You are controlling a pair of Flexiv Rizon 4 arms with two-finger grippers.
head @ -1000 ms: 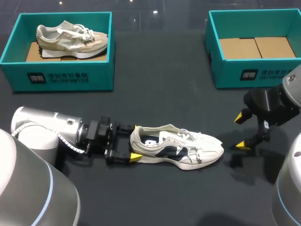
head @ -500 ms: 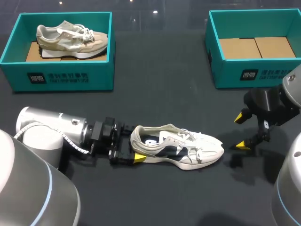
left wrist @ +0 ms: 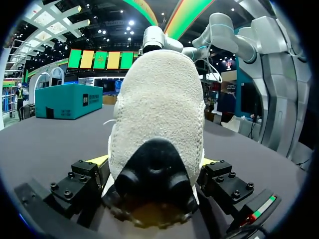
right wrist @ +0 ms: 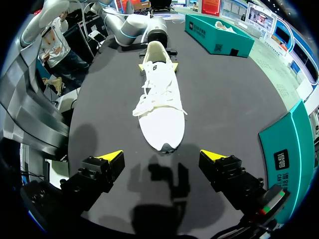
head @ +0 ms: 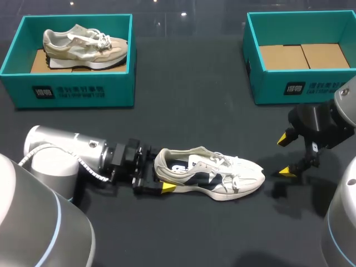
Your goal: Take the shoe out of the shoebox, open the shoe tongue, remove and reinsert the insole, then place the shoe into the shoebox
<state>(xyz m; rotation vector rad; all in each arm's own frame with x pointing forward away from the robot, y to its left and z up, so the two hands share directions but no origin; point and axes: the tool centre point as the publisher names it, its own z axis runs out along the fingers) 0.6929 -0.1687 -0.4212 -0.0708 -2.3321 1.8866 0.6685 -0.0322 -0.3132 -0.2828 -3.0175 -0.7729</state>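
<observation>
White-and-navy, the low-cut mesh sneaker [head: 208,177] is lying on its sole on the black table [head: 194,111], already out of any box. Its heel is pointing at the left tool [head: 165,169] and its toe at the right tool [head: 285,155].

Over the last second the left arm has been sliding in along the table. Its tool was standing just short of the heel, and now it is straddling it, with one yellow-tipped finger [head: 168,187] lying along the near side of the heel cup (the far one is hiding behind the shoe in the head view). As far as I can judge, this tool is spread wide and not clenching yet, since its spread is looking the same as before. The sneaker itself is not shifting. The right tool is not moving either: it is hanging released and empty, with the toe ahead of it and apart. I am reading this as the left arm getting ready to pin the heel so that the tongue can be pulled open.

Counting:
- **Sneakers:** two, the one between the tools and a beige sneaker [head: 83,44].
- **Boxes:** two. A teal cardboard shoebox [head: 78,92] is holding the beige one, well beyond the left tool. A second teal shoebox [head: 300,89] is showing only brown cardboard inside, just beyond the right tool.
- **Arms and tools:** two of each.
</observation>
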